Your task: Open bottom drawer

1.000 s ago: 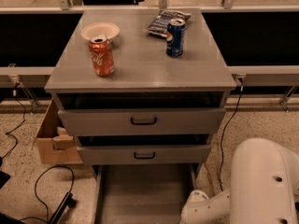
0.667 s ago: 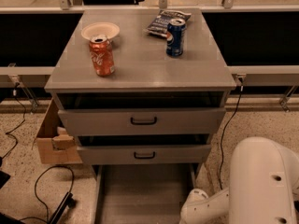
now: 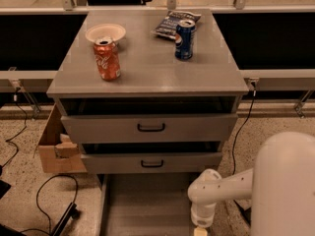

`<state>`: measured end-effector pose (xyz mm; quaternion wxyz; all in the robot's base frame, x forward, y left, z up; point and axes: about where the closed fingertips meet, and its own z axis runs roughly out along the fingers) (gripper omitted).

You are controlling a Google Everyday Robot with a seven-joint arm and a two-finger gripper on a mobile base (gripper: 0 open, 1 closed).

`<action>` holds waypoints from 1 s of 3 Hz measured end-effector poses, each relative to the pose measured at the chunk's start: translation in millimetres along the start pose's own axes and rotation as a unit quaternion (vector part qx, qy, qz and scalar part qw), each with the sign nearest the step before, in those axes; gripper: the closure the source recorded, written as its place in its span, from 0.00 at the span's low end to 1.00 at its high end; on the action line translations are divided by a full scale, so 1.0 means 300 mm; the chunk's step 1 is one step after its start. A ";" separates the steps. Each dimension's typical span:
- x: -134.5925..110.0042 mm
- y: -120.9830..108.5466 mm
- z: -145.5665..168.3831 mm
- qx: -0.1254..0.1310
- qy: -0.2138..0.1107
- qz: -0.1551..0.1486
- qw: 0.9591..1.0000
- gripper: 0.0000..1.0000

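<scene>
The gripper [image 3: 199,230] hung at the very bottom edge of the view, at the end of the white arm [image 3: 221,191]. It was mostly cut off, so I could not tell how far open it was or whether it held anything. Over the last second it had moved upward, and nothing around it had shifted. Just beside it, to the left in the view, lay the bottom drawer [image 3: 147,205], its plain grey tray drawn well out from under the cabinet and its front out of sight below. By that, the pull looked essentially done, with the gripper already moving up. Beyond the gripper were the middle drawer [image 3: 152,163] and top drawer [image 3: 150,128]. Farther off, the orange can [image 3: 107,59], blue can [image 3: 184,39] and bowl [image 3: 105,32] stood undisturbed.
</scene>
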<state>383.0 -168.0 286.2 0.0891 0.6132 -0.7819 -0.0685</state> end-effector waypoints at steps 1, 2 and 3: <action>0.030 0.048 -0.264 -0.008 0.007 -0.012 1.000 0.00; 0.098 0.214 -0.461 -0.009 -0.012 -0.006 1.000 0.00; 0.198 0.406 -0.608 0.013 -0.029 0.014 0.999 0.00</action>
